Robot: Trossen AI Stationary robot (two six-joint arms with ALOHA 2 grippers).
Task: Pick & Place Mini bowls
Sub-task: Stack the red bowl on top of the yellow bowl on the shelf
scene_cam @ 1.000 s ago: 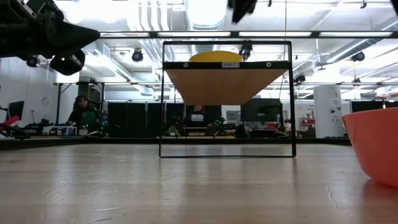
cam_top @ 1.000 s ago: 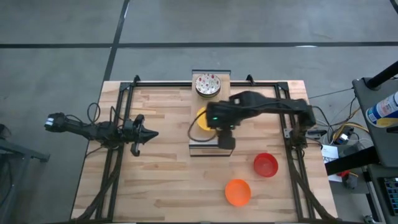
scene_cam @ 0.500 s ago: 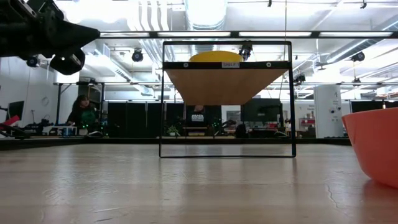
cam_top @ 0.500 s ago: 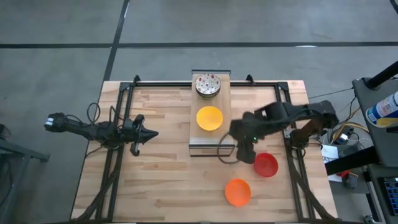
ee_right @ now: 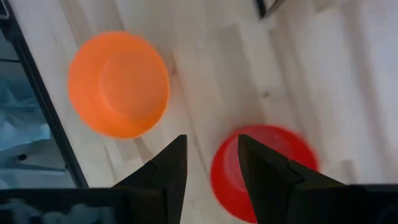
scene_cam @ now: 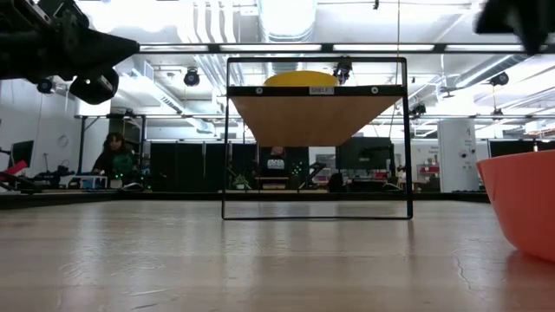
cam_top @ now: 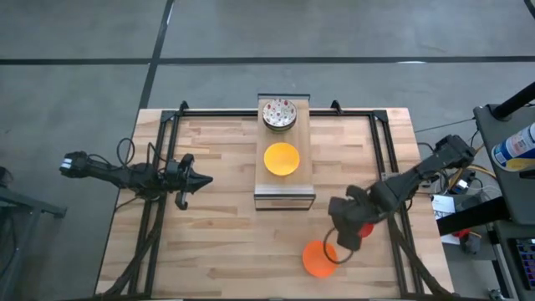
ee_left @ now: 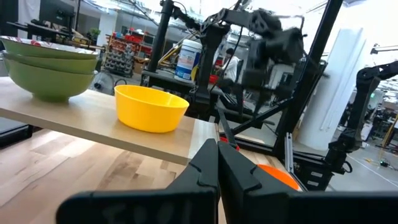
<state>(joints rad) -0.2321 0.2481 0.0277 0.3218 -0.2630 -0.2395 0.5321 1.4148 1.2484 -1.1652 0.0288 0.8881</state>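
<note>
Done: I see the yellow bowl (cam_top: pixel 282 159) and speckled stack (cam_top: pixel 278 113) on the wooden board (cam_top: pixel 284 191);
Left: red bowl (ee_right: pixel 261 171), orange bowl (cam_top: pixel 318 258) off the board;
Right gripper (ee_right: pixel 211 163): fingers apart above the red bowl;
Left gripper (ee_left: pixel 217 163): fingers together, left of the board

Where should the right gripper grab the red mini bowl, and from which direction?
Take the red mini bowl by its rim, coming straight down from above. It sits upright and open on the table, so one finger can go inside the wall and one outside. The right gripper is open above it; the side away from the orange bowl looks freest.
</note>
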